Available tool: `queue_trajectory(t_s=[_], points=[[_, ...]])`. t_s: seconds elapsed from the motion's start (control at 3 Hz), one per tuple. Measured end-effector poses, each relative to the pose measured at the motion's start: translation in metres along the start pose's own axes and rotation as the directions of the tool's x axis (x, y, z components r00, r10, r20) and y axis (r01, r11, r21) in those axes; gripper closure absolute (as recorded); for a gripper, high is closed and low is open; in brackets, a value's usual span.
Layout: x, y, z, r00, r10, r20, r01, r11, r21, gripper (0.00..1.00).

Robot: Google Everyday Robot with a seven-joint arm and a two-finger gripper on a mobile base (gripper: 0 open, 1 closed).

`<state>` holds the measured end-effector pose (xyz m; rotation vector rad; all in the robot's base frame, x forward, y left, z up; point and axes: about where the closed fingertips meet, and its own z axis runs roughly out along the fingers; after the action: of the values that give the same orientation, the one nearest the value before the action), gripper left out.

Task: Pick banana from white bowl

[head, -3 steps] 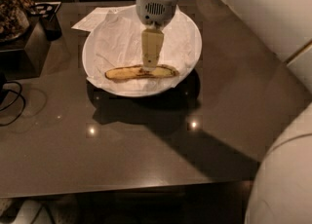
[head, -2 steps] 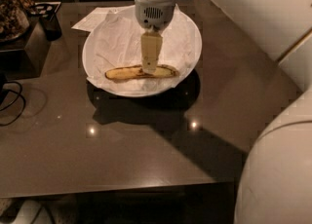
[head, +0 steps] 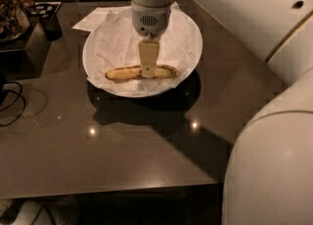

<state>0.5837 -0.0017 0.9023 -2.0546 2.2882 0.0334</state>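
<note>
The banana [head: 120,74], dull yellow with dark ends, lies crosswise in the front half of the white bowl [head: 93,57], on its crumpled white paper lining [head: 115,43]. The bowl stands at the back middle of a dark glossy table [head: 122,150]. My gripper [head: 148,74] hangs straight down from the white wrist [head: 149,4]. Its tip is at the banana's middle and hides that part of it. The banana rests in the bowl.
A flat white paper sheet [head: 90,21] pokes out behind the bowl at the left. Dark boxes and clutter [head: 29,23] stand at the back left, and a black cable [head: 12,104] lies at the left edge. My white arm [head: 274,160] fills the right side.
The gripper has come down slightly onto the banana's middle. My arm's near segment takes up more of the right side. The banana and bowl have not moved.
</note>
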Motion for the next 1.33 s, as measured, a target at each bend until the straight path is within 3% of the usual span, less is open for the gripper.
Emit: queue_trajectory(t_s=[1.33], points=[[0.004, -0.012, 0.025, 0.999, 0.010, -0.040, -0.011, 0.9996, -0.027, 0.39]])
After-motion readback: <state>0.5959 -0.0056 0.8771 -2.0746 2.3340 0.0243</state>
